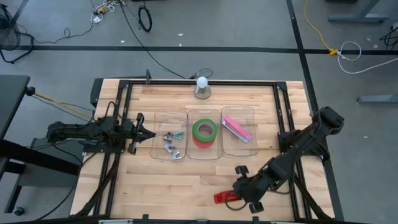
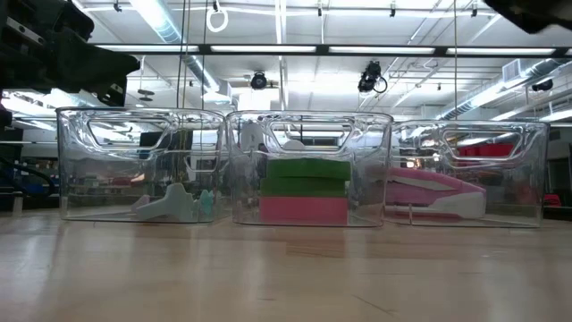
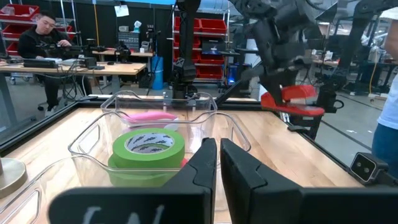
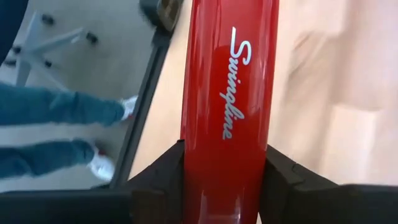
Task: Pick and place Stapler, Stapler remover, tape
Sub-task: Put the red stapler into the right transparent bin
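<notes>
Right claw [image 4: 227, 171] clamps red stapler [image 4: 229, 93], base hidden.

Lighting: bright, even, overhead. Low view: ceiling strip lights [image 2: 295, 49] glare white behind the clear bins [image 2: 308, 170], with reflections streaking their walls; near worktop [image 2: 286, 277] soft, out of focus. High view: worktop [image 1: 199, 180] evenly lit, shadows faint and short under the arms. Right wrist view: red stapler [image 4: 227, 106] between the jaws carries a long glossy highlight; floor and worktop beyond the jaws blurred. Left wrist view: dark fingers [image 3: 249, 180] nearest the camera slightly soft, room beyond clear.
</notes>
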You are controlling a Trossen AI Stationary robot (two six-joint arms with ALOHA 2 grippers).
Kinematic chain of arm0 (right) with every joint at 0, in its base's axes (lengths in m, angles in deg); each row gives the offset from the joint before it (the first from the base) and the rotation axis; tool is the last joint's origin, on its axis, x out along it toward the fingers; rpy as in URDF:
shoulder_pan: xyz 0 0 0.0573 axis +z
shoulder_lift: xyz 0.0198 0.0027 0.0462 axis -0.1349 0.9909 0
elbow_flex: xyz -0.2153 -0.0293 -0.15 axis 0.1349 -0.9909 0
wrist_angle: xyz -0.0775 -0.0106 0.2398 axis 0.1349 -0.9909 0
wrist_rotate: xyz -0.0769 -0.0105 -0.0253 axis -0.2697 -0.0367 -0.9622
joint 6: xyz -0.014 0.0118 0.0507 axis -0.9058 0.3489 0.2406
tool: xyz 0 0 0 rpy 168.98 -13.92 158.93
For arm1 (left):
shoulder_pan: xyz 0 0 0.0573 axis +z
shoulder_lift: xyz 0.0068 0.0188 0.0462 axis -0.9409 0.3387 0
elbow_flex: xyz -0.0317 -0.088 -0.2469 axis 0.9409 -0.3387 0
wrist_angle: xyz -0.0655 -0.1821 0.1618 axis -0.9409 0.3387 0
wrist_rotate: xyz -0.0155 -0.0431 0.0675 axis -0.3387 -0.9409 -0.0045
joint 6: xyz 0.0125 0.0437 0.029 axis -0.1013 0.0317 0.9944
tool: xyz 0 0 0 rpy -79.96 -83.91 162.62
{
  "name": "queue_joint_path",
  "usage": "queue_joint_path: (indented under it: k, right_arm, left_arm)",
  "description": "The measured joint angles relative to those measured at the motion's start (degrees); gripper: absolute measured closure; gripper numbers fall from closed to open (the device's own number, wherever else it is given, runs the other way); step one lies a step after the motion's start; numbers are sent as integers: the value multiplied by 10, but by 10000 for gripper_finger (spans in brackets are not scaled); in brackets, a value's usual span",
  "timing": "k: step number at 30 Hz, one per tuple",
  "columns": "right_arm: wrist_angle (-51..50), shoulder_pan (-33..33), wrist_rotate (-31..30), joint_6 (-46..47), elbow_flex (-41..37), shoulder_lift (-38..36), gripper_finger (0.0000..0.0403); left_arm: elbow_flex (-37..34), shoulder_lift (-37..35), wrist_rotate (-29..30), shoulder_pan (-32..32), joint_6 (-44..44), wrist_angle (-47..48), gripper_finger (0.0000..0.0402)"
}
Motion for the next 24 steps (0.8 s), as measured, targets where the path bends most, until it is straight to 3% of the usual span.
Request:
queue_joint_path:
  k: [9, 24]
  right_arm:
    - [-18, -65, -28, -13, 0, -61, 262]
    - [-161, -189, -93, -12, 0, -161, 262]
  left_arm:
    - [0, 0, 0, 0, 0, 0, 376]
    - [0, 0, 0, 0, 0, 0, 376]
